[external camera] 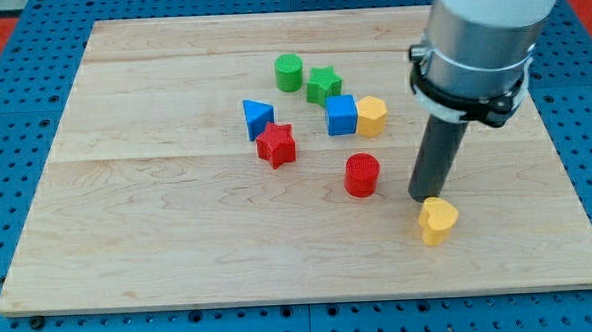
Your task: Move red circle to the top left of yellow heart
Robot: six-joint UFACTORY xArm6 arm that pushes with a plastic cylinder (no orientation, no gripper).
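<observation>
The red circle, a short red cylinder, stands on the wooden board right of centre. The yellow heart lies to its lower right, near the view's bottom right. My tip is at the end of the dark rod, just above the yellow heart's top left and to the right of the red circle, with a small gap to the circle.
A red star, blue triangle, green circle, green star, blue cube and yellow hexagon cluster towards the view's top centre. The board's right edge is near.
</observation>
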